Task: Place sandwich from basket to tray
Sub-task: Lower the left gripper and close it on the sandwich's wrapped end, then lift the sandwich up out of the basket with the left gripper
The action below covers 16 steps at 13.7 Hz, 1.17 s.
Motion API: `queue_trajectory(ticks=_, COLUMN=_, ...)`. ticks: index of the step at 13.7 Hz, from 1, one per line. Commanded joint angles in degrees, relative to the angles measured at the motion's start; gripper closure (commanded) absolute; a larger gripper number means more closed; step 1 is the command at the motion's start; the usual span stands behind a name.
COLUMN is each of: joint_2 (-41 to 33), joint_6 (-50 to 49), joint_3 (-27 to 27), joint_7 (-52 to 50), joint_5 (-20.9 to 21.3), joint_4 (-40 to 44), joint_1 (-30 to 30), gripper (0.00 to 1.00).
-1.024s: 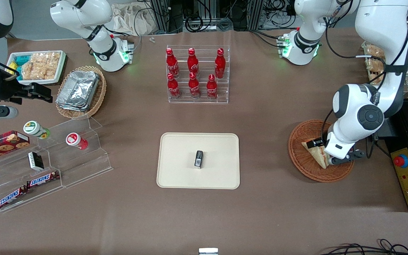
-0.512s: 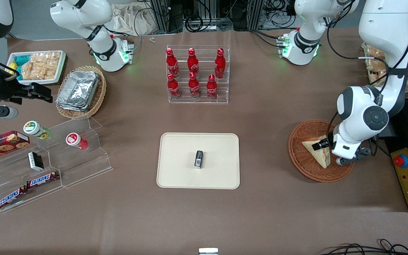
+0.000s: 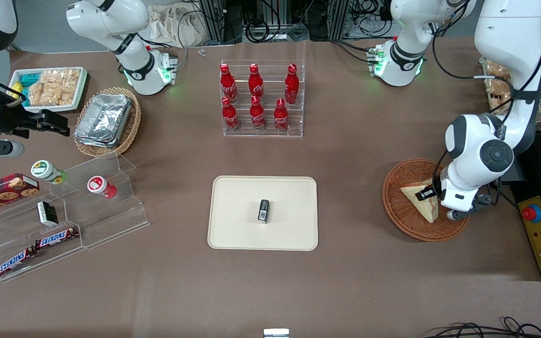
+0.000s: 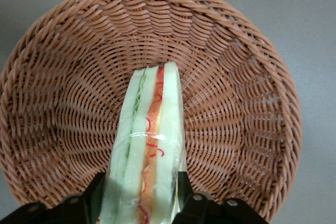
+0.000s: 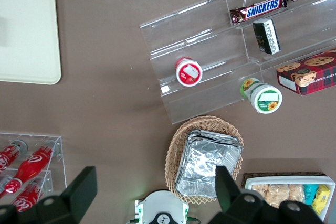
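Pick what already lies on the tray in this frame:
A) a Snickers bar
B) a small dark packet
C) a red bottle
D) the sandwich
B. A small dark packet lies near the middle of the tray, while the sandwich sits in the basket with the gripper shut on it.

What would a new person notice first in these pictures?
Most striking is the gripper shut on the sandwich, which stands on edge in the basket toward the working arm's end. Next come the tray at mid-table with a small dark item on it, and the red bottles farther from the camera.
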Motion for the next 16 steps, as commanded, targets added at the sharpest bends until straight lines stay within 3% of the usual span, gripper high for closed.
queue_trajectory(ticks=1, joint_2=-0.16, joint_6=0.63, joint_3=-0.17, joint_7=-3.02, joint_5=-0.78, joint_4=0.57, joint_1=-0.64, gripper=0.52)
queue_trajectory(ticks=4, joint_2=-0.33, joint_6=0.37, joint_3=-0.96, joint_7=-5.48, joint_5=-0.78, joint_4=1.54, joint_1=-0.73, gripper=0.72)
queue_trajectory(ticks=6, joint_2=-0.59, joint_6=-0.16, joint_3=-1.14, joint_7=-6.28, joint_5=-0.78, joint_4=1.98, joint_1=-0.81, gripper=0.96)
queue_trajectory(ticks=7, joint_2=-0.86, joint_6=-1.2, joint_3=-1.58, joint_7=-6.37, joint_5=-0.78, joint_4=2.5, joint_1=-0.81, gripper=1.0)
queue_trajectory(ticks=9, joint_2=-1.82, joint_6=-10.3, joint_3=-2.46, joint_7=-6.28, joint_5=-0.7, joint_4=7.31, joint_1=-0.81, gripper=1.0)
queue_trajectory(ticks=13, joint_2=-1.74, joint_6=-34.04, joint_3=-3.6, joint_7=-3.48, joint_5=-0.69, joint_4=25.14, joint_1=-0.73, gripper=1.0)
queue_trajectory(ticks=16, joint_2=-2.09, joint_6=-42.94, joint_3=-4.3, joint_7=-1.36, joint_5=-1.13, joint_4=33.16, joint_1=-0.81, gripper=1.0)
